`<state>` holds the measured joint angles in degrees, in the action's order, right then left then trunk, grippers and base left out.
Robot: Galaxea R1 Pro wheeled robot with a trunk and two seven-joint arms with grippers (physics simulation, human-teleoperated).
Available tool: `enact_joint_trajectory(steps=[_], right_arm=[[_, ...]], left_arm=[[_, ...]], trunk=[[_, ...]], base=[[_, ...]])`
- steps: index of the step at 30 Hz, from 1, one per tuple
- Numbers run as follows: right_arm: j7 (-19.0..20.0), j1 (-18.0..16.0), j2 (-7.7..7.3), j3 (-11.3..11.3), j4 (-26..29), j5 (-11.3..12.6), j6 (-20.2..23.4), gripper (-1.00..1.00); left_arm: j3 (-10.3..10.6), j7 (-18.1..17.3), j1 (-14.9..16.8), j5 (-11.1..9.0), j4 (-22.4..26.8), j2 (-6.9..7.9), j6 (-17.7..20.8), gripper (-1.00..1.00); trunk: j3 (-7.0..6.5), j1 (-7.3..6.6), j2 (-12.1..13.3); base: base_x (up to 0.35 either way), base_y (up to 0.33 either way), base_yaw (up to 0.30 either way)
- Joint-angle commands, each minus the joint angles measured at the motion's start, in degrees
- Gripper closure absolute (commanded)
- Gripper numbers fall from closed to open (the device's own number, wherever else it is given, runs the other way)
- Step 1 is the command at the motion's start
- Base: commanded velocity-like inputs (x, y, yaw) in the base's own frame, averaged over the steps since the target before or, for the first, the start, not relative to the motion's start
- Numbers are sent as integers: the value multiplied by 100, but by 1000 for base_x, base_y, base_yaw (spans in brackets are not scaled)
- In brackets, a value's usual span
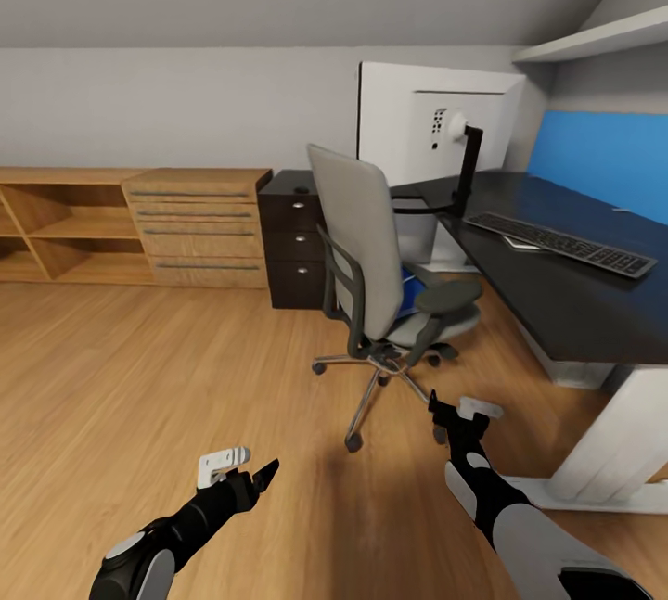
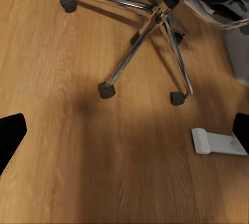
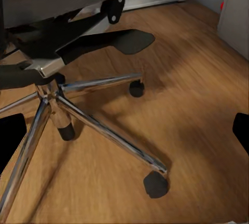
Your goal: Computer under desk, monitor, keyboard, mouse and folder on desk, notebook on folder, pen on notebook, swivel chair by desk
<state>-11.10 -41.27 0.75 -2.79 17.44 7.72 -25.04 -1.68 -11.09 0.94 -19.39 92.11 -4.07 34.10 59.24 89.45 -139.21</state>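
- Two grippers low over the wooden floor (image 1: 167, 377), nearest the camera: left gripper (image 1: 243, 471) and right gripper (image 1: 456, 416), each with fingers apart and holding nothing.
- Swivel chair (image 1: 366, 248) just beyond the right gripper, upright on its chrome base (image 2: 140, 37), seat turned toward the desk (image 1: 575, 294) and close beside it.
- Folder (image 1: 406, 289), blue, partly visible on the chair seat behind the backrest.
- Keyboard (image 1: 559, 244) flat on the black surface, near the monitor stand.
- Monitor (image 1: 431, 122) upright at the surface's far end, white back facing the camera.
- Oak shelving unit (image 1: 130, 224) and dark drawer cabinet (image 1: 295, 252) against the far wall.
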Motion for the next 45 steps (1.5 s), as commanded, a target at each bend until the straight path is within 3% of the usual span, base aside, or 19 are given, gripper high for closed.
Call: enact_joint_trajectory(steps=[1,11,32,45], right_arm=[[20,-4,4,-23,-4,28,-27,-100],[19,-4,1,-27,-4,23,-31,-100],[12,-1,-37,-36,13,28,-62,-100],[-170,-1,-108,-41,-19,33,-636,-100]], left_arm=[[-17,-24,3,-22,3,-6,44,-100],[-17,-24,3,-21,0,-6,48,-100],[-37,-24,5,-29,-43,34,44,-100],[-42,-23,3,-30,-44,38,44,-100]], trunk=[[5,2,-2],[5,2,-2],[5,2,-2],[5,2,-2]], base=[[313,0,0],[238,-69,0],[16,-8,0],[0,0,0]])
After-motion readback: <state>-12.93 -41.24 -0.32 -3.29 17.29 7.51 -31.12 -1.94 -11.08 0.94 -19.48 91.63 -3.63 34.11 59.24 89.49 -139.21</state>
